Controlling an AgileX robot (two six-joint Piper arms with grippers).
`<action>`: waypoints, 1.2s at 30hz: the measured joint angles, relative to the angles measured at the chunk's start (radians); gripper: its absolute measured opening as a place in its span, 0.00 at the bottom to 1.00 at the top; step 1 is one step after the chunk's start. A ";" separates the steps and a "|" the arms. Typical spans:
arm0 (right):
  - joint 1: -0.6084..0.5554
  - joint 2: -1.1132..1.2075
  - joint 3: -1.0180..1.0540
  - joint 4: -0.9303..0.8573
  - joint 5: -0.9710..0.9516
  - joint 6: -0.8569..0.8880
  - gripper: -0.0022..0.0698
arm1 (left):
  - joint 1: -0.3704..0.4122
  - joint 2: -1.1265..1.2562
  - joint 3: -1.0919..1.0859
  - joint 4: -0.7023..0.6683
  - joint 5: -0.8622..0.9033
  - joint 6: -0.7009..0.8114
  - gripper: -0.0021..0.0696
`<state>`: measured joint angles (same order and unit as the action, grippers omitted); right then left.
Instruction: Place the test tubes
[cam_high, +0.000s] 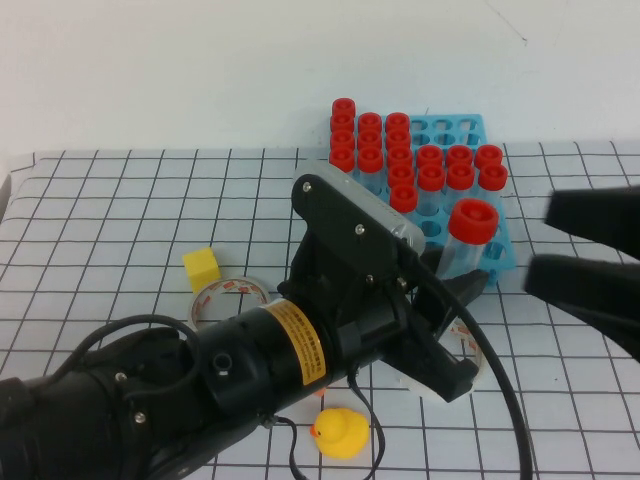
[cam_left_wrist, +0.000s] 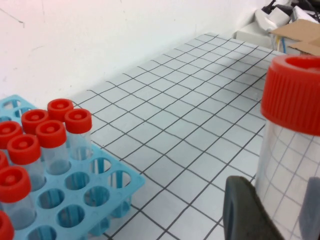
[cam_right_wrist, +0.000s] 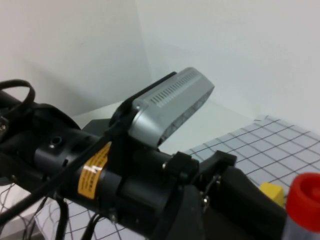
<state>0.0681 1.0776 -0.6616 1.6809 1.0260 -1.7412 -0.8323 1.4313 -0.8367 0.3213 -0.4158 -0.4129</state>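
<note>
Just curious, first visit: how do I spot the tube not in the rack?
Find the blue rack far across the table. At its near edge the left tool grips one red-capped test tube, the open right tool just right of it. Unlike the rest, it tilts, in no hole.

A lab-style robot test bench — a white grid-lined mat (cam_high: 120, 200) covers the table under a plain white wall (cam_high: 150, 70). At one o'clock a blue rack (cam_high: 470, 128) holds red-capped test tubes (cam_high: 371, 125); stray props — a rubber duck (cam_high: 340, 433) at six, a yellow block (cam_high: 200, 268) at nine.
</note>
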 joint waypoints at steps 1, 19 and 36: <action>0.015 0.027 -0.019 0.000 0.000 -0.004 0.85 | 0.000 0.000 0.000 0.002 -0.003 -0.005 0.32; 0.135 0.304 -0.159 0.001 -0.071 -0.024 0.75 | -0.001 0.002 0.006 0.034 -0.046 -0.017 0.32; 0.139 0.306 -0.181 -0.012 -0.077 -0.072 0.41 | 0.001 0.002 0.006 0.068 -0.055 -0.007 0.33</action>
<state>0.2067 1.3832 -0.8422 1.6685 0.9491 -1.8131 -0.8309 1.4329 -0.8302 0.3894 -0.4713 -0.4199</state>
